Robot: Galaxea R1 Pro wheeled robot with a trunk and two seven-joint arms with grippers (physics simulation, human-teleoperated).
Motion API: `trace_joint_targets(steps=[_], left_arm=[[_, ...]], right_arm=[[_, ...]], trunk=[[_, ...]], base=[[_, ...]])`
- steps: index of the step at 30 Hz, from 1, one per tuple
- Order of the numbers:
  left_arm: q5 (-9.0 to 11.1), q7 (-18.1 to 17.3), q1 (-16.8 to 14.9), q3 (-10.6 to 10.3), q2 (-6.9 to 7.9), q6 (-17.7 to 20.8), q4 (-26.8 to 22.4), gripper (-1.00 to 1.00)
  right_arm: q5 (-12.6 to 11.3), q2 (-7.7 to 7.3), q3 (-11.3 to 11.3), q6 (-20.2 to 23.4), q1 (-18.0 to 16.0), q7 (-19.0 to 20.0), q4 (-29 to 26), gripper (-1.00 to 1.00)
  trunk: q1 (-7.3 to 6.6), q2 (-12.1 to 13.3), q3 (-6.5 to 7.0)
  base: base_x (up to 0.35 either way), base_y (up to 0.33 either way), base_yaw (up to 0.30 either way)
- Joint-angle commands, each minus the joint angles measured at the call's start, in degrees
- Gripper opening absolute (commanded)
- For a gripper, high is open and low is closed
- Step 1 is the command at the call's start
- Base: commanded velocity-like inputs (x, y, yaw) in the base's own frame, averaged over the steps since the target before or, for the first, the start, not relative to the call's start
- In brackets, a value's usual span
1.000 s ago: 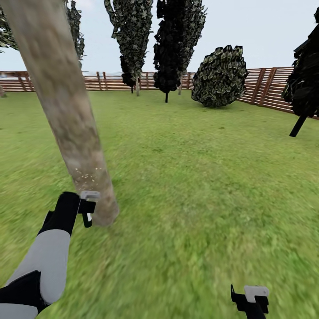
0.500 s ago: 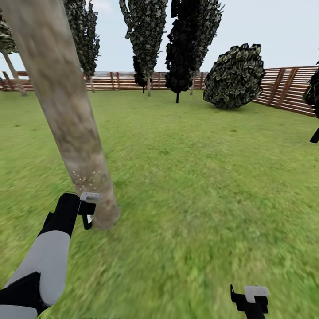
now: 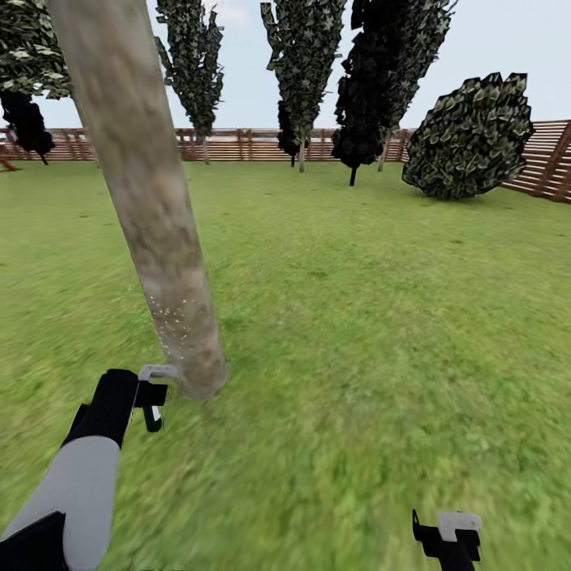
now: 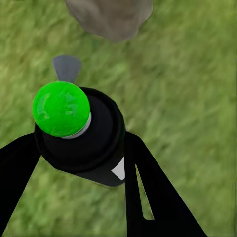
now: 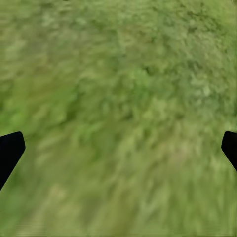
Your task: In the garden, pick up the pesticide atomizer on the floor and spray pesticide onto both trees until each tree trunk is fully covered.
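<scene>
A thick mottled grey-tan tree trunk point(image 3: 151, 206) leans up from the grass at the left of the head view, with pale specks on its bark low down point(image 3: 178, 317). Its base also appears in the left wrist view as a tree trunk point(image 4: 111, 17). My left gripper point(image 3: 155, 396) hangs just left of the trunk's base, shut on the pesticide atomizer point(image 4: 84, 143), a small black bottle whose top looks bright green here. The left gripper point(image 4: 79, 148) has a black finger on each side of the bottle. My right gripper point(image 3: 448, 535) is low at the right, open over bare grass point(image 5: 118, 118).
Green lawn point(image 3: 381, 317) spreads ahead and to the right. Dark columnar trees point(image 3: 305, 63) and a round dark bush point(image 3: 472, 139) stand far back before the brown slatted fence point(image 3: 238, 144).
The whole head view has swung left, so the far trees and bush sit further right. The trunk's base now lies a little higher and further right of my left gripper.
</scene>
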Motion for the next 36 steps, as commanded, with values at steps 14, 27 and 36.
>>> trace_joint_targets(steps=[14,27,36], left_arm=[[1.10,11.64,0.60,4.95,-0.34,-10.98,9.17,-1.00],[0.90,15.97,0.74,4.79,-0.44,-11.46,9.58,-1.00],[1.32,17.48,0.75,4.83,-0.44,-11.43,9.62,-1.00]], right_arm=[[0.61,-0.05,-0.50,-0.13,-0.02,-0.41,-0.04,1.00],[0.61,0.00,-0.44,-0.13,-0.02,-0.30,-0.04,1.00],[0.61,0.04,-0.42,-0.13,-0.02,-0.30,0.04,1.00]], trunk=[[0.00,-0.02,-0.05],[0.00,-0.02,-0.05],[0.00,-0.02,-0.05]], base=[[0.113,-0.270,0.096],[0.183,-0.248,0.006],[0.177,-0.245,0.246]])
